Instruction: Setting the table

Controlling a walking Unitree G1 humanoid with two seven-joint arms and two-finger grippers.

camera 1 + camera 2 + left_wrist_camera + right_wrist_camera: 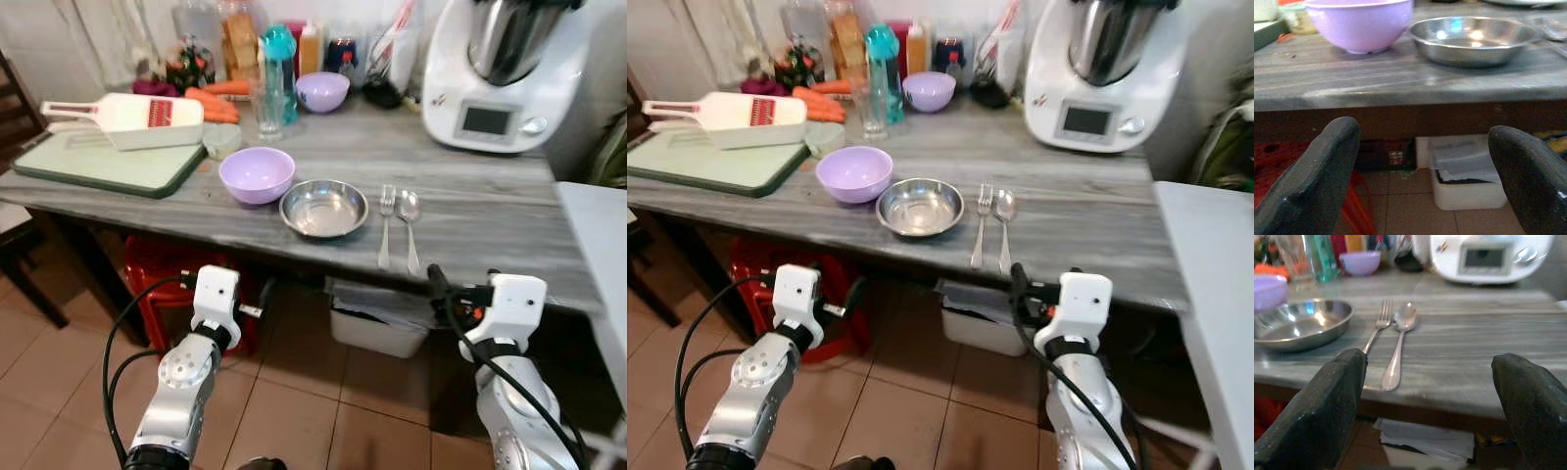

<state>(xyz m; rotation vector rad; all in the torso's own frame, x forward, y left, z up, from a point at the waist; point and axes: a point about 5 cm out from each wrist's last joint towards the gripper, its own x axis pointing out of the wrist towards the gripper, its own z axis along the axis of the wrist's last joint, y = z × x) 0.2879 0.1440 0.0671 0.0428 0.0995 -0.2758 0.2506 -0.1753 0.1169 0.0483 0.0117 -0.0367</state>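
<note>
On the grey wooden table (470, 211), near its front edge, a steel bowl (324, 207) sits between a lilac bowl (257, 174) on its left and a fork (386, 225) and spoon (409, 227) lying side by side on its right. Both arms are held in front of the table. My left gripper (1422, 132) is open, empty, and faces the table edge under the two bowls. My right gripper (1430, 360) is open and empty too, higher than the tabletop, facing the fork (1376, 330) and spoon (1399, 345).
A green cutting board (108, 162) with a white slicer (127, 119) lies at the left. Behind stand a glass (266, 108), teal bottle (279, 69), second lilac bowl (322, 91) and white kitchen machine (505, 73). Under the table are a red stool (162, 264) and white bin (377, 328).
</note>
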